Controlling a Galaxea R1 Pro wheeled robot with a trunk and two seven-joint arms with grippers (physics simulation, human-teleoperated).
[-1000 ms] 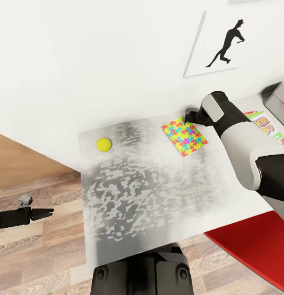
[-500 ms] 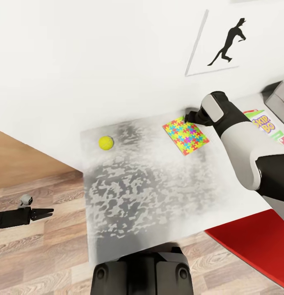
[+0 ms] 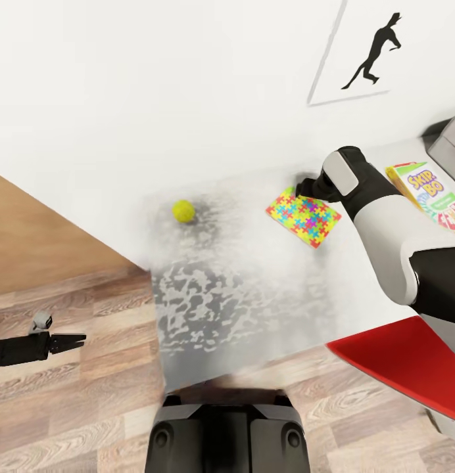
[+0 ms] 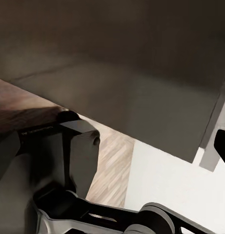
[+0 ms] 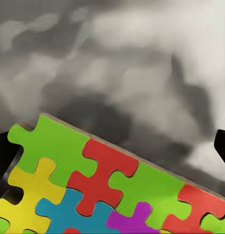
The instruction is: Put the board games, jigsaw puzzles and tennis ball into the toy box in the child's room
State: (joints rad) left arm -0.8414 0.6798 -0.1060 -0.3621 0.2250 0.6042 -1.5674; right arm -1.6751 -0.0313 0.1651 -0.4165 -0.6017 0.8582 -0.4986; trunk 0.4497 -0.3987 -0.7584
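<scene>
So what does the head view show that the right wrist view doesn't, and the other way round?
Head view alone: the tennis ball, the SKIP-BO board game, the toy box at the table's far right end, the black silhouette picture, the left gripper low over the wood floor, and the right gripper at the puzzle's far corner. Right wrist view alone: the individual interlocking pieces and the board's thin edge, close up. Both: the jigsaw puzzle and the mottled grey table.
</scene>
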